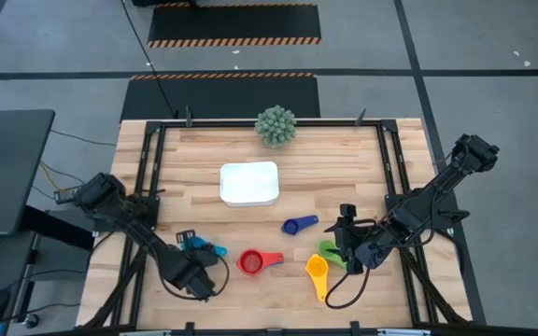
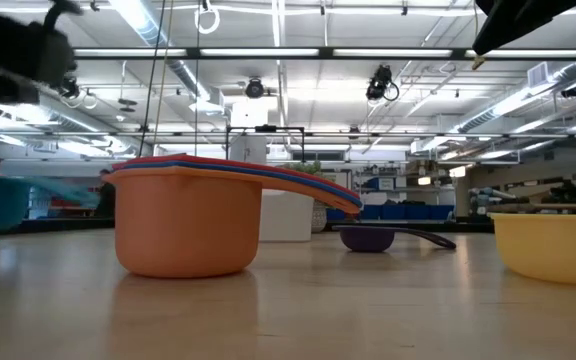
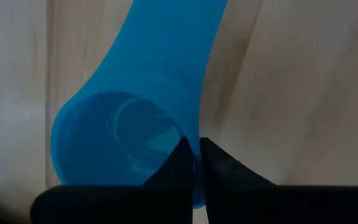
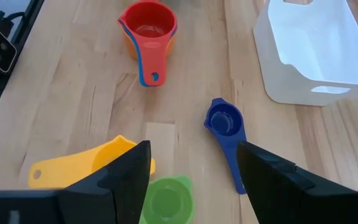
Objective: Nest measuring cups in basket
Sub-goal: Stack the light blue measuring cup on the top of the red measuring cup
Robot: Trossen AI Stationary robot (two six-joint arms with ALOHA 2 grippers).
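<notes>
Left gripper [image 1: 197,245] sits low-left of centre in the high view, fingers pinched tight on the rim of the light blue cup [image 1: 211,250]. In the left wrist view the two dark fingertips [image 3: 182,163] meet w/ only a sliver between them, right over that cup's wall [image 3: 114,140]; its flat handle runs toward the top of the frame, cup held just above the wood.

Right gripper [image 1: 347,239] is lower right of centre in the high view, jaws spread wide, holding nothing. Right wrist view shows both fingers [image 4: 129,171] well apart at the bottom edge, w/ the green cup [image 4: 166,199] between them and the yellow cup [image 4: 82,167] just beside, at lower left.

Basket [image 1: 248,183] stands at mid-table, slightly above centre in the high view, below the spiky green ball plant [image 1: 276,125] at the table's top edge. Can't see any cup in it; in the right wrist view, upper right, the tub [image 4: 284,68] looks bare inside.

Cups on the table: red cup [image 1: 253,262] at lower centre, stacked in others – right wrist view shows orange + blue rims under the red one [image 4: 146,28]; low view shows the orange cup [image 2: 183,225] big at centre-left w/ layered handles. Dark blue cup [image 1: 299,225] lies alone right of centre, near the basket but apart. Green [image 1: 330,250] and yellow [image 1: 318,271] lie close together at lower right, by the right gripper
</notes>
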